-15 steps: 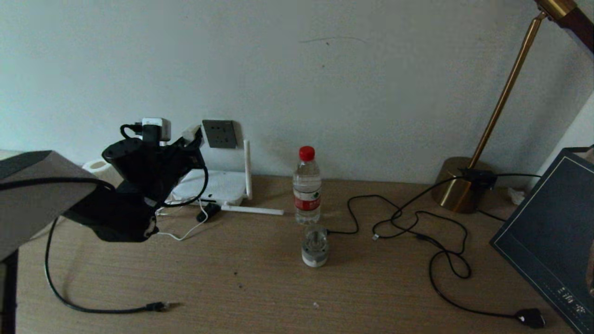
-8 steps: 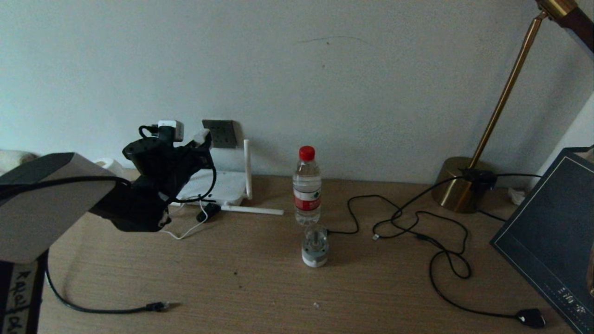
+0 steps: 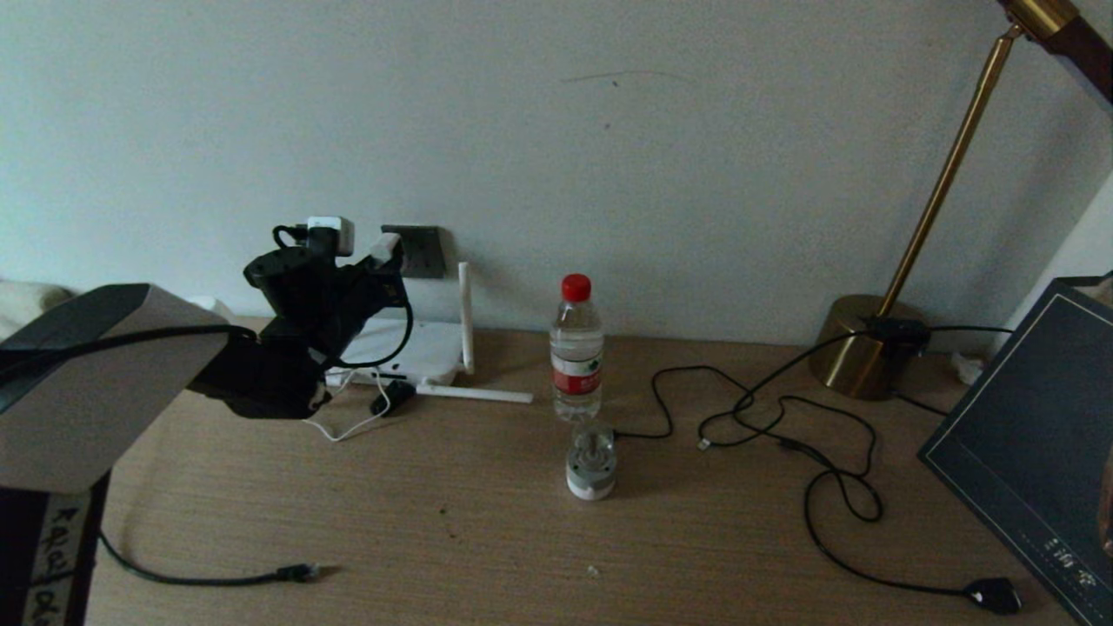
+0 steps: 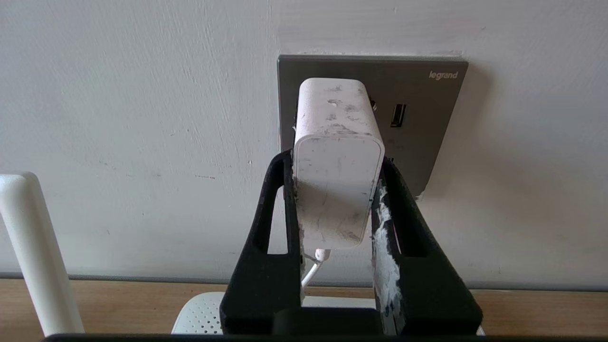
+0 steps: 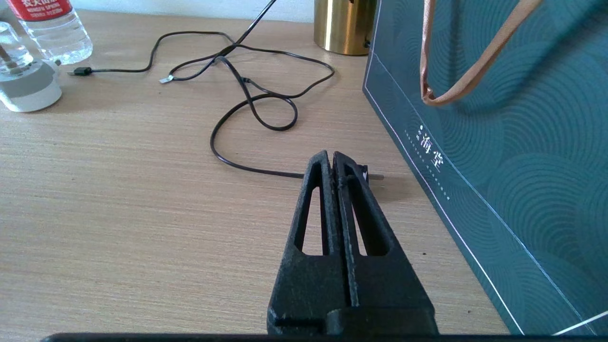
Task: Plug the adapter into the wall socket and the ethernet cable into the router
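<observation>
My left gripper (image 4: 335, 160) is shut on the white adapter (image 4: 338, 161) and holds it up at the wall. The adapter's far end meets the left half of the dark grey wall socket (image 4: 427, 118); its prongs are hidden. In the head view the adapter (image 3: 385, 246) overlaps the socket (image 3: 424, 250), and its thin white cord (image 3: 348, 430) hangs to the table. The white router (image 3: 417, 348) lies below, one antenna (image 3: 464, 317) upright. The ethernet cable (image 3: 200, 580) lies at the front left, its plug (image 3: 300, 572) free. My right gripper (image 5: 331, 156) is shut and empty, low over the table.
A water bottle (image 3: 575, 348) and a small grey-based jar (image 3: 591, 461) stand mid-table. The brass lamp (image 3: 861, 348) trails a looping black cord (image 3: 835, 487) to a plug (image 3: 996, 596) by my right gripper. A dark teal bag (image 3: 1035, 435) stands right. A black clip (image 3: 391, 398) lies by the router.
My left arm has moved right and toward the wall, carrying the adapter from beside the socket onto its face. The right arm has not moved.
</observation>
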Motion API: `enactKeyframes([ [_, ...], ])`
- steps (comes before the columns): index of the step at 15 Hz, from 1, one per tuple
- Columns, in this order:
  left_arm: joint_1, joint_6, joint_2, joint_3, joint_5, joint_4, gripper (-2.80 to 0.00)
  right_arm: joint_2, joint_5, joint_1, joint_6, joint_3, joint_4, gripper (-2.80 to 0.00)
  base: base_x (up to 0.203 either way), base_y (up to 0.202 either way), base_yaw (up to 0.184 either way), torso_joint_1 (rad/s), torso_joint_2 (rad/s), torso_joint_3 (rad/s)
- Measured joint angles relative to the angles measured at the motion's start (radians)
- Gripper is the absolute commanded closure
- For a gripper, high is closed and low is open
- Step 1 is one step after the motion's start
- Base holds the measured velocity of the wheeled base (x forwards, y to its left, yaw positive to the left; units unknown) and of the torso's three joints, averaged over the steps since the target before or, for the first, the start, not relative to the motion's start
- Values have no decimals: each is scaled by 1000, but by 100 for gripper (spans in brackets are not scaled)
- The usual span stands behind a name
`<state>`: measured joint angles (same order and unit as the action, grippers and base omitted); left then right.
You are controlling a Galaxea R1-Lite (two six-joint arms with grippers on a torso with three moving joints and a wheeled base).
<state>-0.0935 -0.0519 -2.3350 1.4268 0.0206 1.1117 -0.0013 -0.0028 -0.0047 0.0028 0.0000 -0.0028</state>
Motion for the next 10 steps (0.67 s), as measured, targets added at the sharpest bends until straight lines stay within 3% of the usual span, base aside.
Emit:
enactKeyframes([
  [10, -19, 0, -17, 0, -4, 1, 0, 0, 0, 0, 0, 0, 0, 0, 0, 0, 0, 0, 0, 0],
])
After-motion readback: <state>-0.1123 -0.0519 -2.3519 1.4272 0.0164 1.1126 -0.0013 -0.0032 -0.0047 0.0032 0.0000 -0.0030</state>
